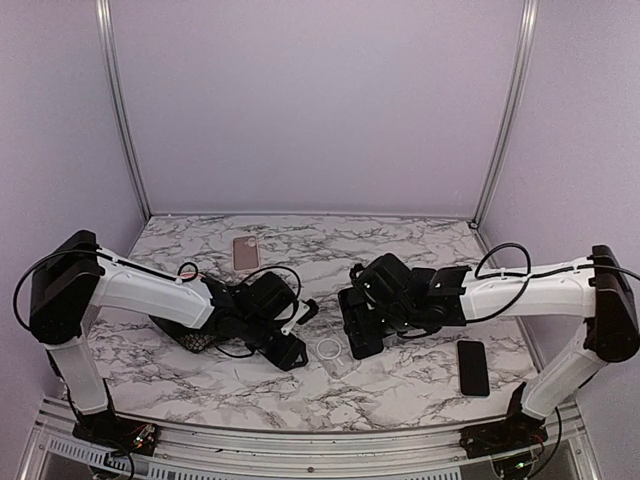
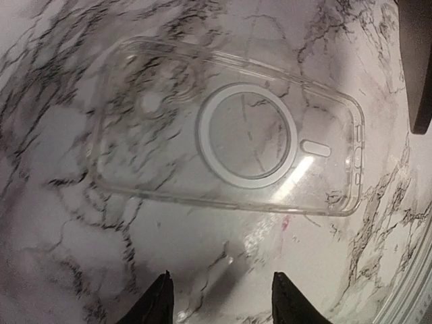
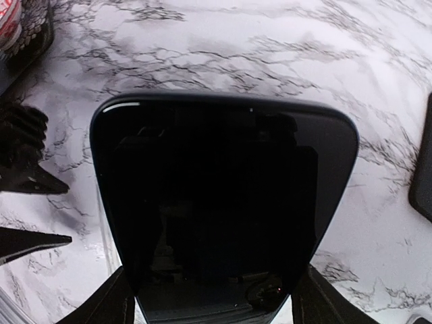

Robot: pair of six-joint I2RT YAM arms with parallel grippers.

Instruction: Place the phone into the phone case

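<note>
Right claw (image 3: 216,300) clenched across the width of the dark phone (image 3: 223,202), fingers on its two long edges about midway along. The phone's long axis runs straight through the claw, up the frame in the right wrist view, glass face toward the camera, free short end at frame top. Left claw (image 2: 223,300) part open, nothing between the fingers, hovering just short of the clear case (image 2: 223,145), which lies flat on the marble desk (image 1: 400,250), above the fingertips in the left wrist view. Case long axis goes left to right across that frame, dipping a little to the right, so crosswise to the left claw. White ring (image 2: 246,135) sits mid-case. From overhead the case is lower centre, between both claws and near each; can't tell which is closer. My guess: the phone's axis needs lining up with the case's before lowering. Spare black phone (image 1: 473,367) lies lower right.
</note>
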